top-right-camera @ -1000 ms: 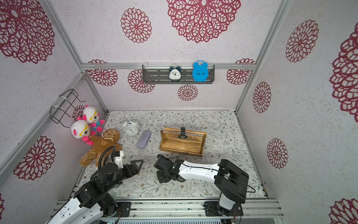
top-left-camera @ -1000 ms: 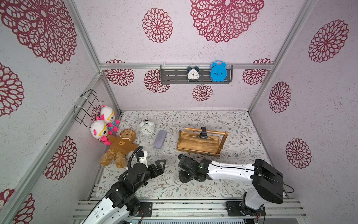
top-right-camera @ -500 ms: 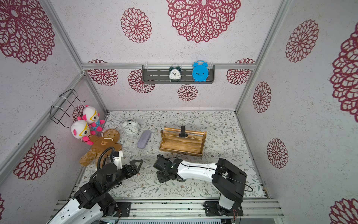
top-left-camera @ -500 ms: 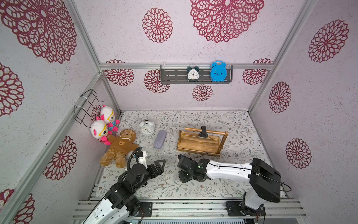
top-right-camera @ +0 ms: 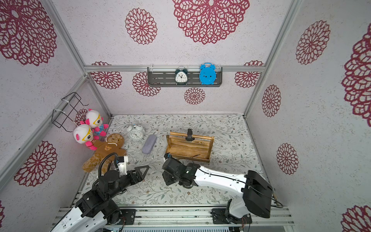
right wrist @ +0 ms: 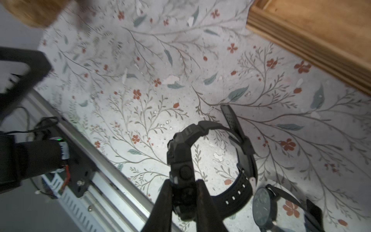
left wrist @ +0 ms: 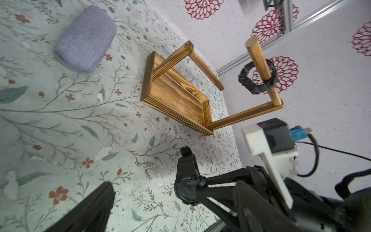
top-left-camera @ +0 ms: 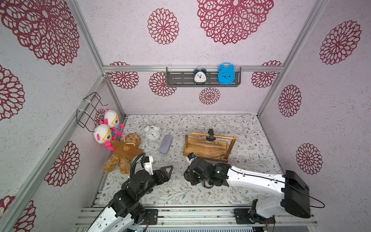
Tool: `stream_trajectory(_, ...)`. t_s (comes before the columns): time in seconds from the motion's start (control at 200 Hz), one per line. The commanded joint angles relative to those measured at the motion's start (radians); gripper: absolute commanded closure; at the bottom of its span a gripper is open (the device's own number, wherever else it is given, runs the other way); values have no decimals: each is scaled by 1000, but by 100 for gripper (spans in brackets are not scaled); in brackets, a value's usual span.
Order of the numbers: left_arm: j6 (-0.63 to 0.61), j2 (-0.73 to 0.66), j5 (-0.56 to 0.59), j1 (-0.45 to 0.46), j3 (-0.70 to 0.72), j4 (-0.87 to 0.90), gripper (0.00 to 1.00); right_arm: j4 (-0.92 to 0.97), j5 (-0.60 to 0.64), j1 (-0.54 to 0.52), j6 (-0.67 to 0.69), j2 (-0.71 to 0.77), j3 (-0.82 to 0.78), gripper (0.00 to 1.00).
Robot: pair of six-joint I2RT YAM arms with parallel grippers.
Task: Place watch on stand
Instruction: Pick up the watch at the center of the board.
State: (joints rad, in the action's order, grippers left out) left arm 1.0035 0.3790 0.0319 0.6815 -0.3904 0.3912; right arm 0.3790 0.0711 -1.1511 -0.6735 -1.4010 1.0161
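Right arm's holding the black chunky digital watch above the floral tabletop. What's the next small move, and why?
Probably lift straight up slightly more. The right gripper grips the black chunky digital watch by its case, above the floral tabletop; a slim round-faced black watch lies close beside its strap. A vertical lift should avoid dragging that one.

right gripper (right wrist: 184, 188) squeezing shut on the black watch (right wrist: 178, 152), jaws narrowing around its case, right elbow (top-left-camera: 295, 192) easing back
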Motion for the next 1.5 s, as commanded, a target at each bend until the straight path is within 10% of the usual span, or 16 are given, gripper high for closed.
stream_trajectory(0.0,-46,-5,-132,-11,25,-245,3,-2,4,51,11,139,-7,82)
stream_trajectory(0.545,38,322,-465,-13,22,-1020,14,-164,-231,192,-4,422,12,85)
stream_trajectory(1.496,150,512,-544,-13,-50,-1239,55,-249,-301,195,-11,387,50,88)
